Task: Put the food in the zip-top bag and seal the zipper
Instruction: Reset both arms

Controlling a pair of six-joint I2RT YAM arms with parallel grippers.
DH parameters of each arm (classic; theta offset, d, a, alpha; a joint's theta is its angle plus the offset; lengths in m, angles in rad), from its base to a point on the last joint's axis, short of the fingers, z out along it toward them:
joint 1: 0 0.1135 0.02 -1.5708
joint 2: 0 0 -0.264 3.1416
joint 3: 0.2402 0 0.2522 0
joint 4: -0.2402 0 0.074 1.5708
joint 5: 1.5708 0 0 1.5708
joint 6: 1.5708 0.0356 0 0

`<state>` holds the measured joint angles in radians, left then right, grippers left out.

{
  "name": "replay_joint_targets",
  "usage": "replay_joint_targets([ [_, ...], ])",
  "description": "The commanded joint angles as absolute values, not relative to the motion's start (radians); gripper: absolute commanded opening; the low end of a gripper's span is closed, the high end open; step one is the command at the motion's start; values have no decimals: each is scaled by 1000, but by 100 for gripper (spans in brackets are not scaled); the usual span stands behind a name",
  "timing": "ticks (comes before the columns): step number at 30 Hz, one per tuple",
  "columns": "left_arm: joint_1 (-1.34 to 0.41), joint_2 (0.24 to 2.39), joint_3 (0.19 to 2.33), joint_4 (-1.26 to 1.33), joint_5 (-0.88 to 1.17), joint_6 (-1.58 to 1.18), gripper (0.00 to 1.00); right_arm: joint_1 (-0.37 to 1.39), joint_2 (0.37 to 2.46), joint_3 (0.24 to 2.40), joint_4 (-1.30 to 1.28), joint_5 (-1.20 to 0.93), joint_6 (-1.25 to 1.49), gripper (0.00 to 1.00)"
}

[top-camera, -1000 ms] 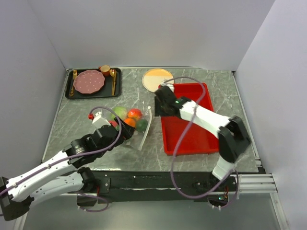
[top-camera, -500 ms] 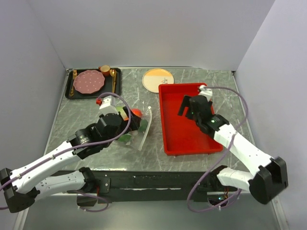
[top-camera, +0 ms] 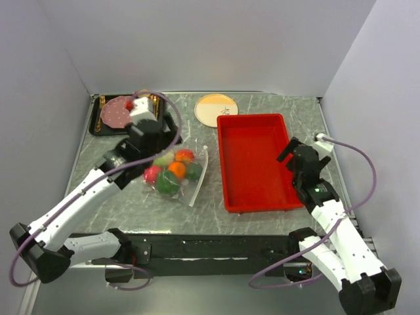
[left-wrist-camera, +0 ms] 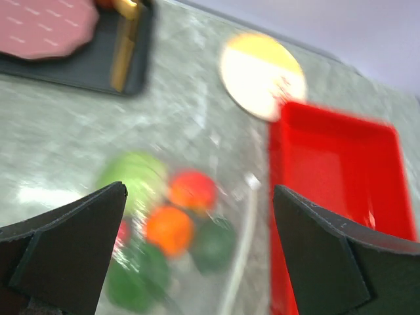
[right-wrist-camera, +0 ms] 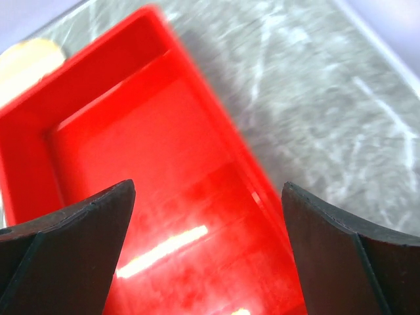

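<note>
**A:** Please start with the big things. What is there?

**B:** The grey marbled counter (top-camera: 275,111) carries everything. The red tray (top-camera: 252,164) stands on its right half, and I use it as my landmark. Far to the left of it, at the back, is a black tray (left-wrist-camera: 72,71) with a pink plate (left-wrist-camera: 42,26). Just behind the red tray's left back corner lies a round yellow-and-white plate (top-camera: 215,109).

**A:** And where is the zip-top bag?

**B:** The zip-top bag (top-camera: 187,190) lies flat on the counter, just left of the red tray. The food (top-camera: 172,172) is inside it: six small round pieces, red, orange, light green and dark green, close together. The zipper (top-camera: 200,176) runs along the bag edge that faces the red tray. I cannot tell if it is sealed.

**A:** What about the tools?

**B:** The left tool (left-wrist-camera: 198,191) hangs above the bag, left of the red tray. Its fingers are wide apart and hold nothing. The right tool (right-wrist-camera: 209,187) is at the red tray's right rim, also spread wide and empty.
</note>
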<state>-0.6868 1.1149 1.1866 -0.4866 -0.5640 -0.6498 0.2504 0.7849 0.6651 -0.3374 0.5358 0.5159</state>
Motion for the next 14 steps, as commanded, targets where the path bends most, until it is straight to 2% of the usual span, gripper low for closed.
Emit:
replay_joint_targets([
  [1, -499, 1092, 1164, -384, -444, -548, 99, 177, 787, 673, -391, 645, 671, 100],
  [6, -379, 1107, 1132, -325, -419, -489, 99, 170, 811, 683, -348, 699, 650, 100],
  [14, -336, 1085, 1054, -213, -446, -448, 100, 170, 804, 623, -257, 779, 634, 100],
])
